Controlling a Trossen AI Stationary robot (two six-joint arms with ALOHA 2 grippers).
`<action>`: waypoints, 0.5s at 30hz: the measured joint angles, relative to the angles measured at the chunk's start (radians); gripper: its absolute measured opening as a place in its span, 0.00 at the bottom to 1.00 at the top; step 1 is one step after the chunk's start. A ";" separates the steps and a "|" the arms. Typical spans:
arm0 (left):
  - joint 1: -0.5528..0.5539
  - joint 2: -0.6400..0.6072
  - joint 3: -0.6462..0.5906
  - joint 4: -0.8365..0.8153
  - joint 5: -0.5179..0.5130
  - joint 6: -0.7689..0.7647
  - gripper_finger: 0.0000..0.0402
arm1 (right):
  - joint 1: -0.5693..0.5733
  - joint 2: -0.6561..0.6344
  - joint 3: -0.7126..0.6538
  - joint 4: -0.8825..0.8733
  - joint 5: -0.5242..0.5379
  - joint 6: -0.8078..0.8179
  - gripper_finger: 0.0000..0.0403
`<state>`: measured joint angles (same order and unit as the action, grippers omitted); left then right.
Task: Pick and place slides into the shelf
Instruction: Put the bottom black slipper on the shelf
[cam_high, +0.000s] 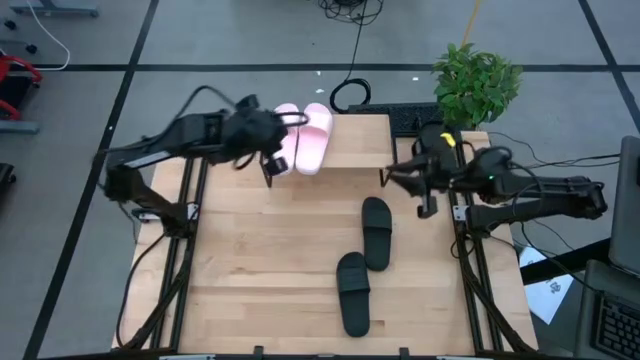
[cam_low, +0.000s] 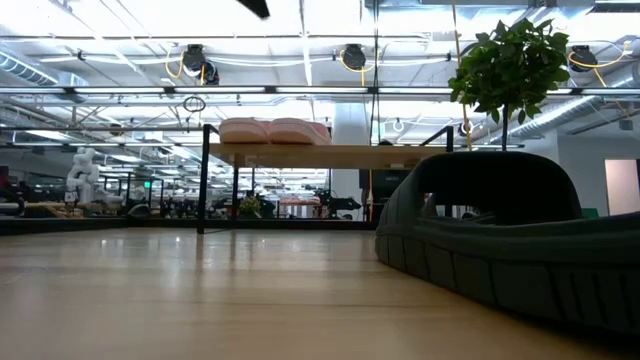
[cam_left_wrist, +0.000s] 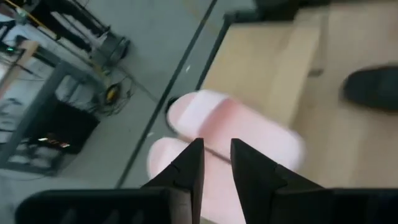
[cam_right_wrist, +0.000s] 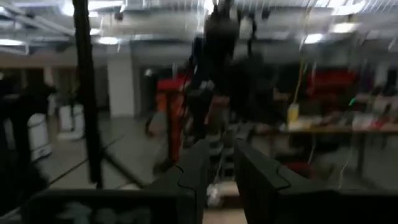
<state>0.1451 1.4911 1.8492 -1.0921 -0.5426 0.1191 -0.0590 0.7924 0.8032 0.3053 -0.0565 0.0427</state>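
The two light pink slides (cam_high: 302, 140) lie side by side on the left end of the shelf's (cam_high: 360, 145) wood top; the low view shows the pink slides (cam_low: 270, 130) on the shelf (cam_low: 330, 155). Two black slides rest on their soles on the table, one (cam_high: 376, 232) at mid-table and one (cam_high: 353, 292) nearer the near edge. My left gripper (cam_high: 268, 168) hovers above the pink pair (cam_left_wrist: 236, 124), its fingers (cam_left_wrist: 216, 146) narrowly open and empty. My right gripper (cam_high: 392, 176) hangs over the shelf's right end, narrowly open (cam_right_wrist: 222, 149) and empty.
A potted plant (cam_high: 477, 80) stands at the table's far right corner, with a dark keyboard (cam_high: 415, 118) behind the shelf. In the low view a black slide (cam_low: 500, 240) fills the right foreground. Bare wood (cam_high: 260, 260) lies left of the black slides.
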 joint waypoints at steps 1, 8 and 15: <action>-0.025 -0.019 0.000 -0.017 0.000 -0.039 0.21 | 0.014 0.000 0.000 -0.024 -0.001 0.015 0.17; -0.253 -0.068 0.000 -0.131 0.088 -0.257 0.21 | 0.124 -0.001 0.000 -0.177 -0.092 0.214 0.17; -0.486 0.011 0.000 -0.142 0.085 -0.368 0.21 | 0.249 0.012 0.000 -0.417 -0.149 0.528 0.17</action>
<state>-0.3409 1.5017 1.8492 -1.2343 -0.4572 -0.2489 0.1903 0.8042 0.8036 -0.1122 -0.2053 0.5705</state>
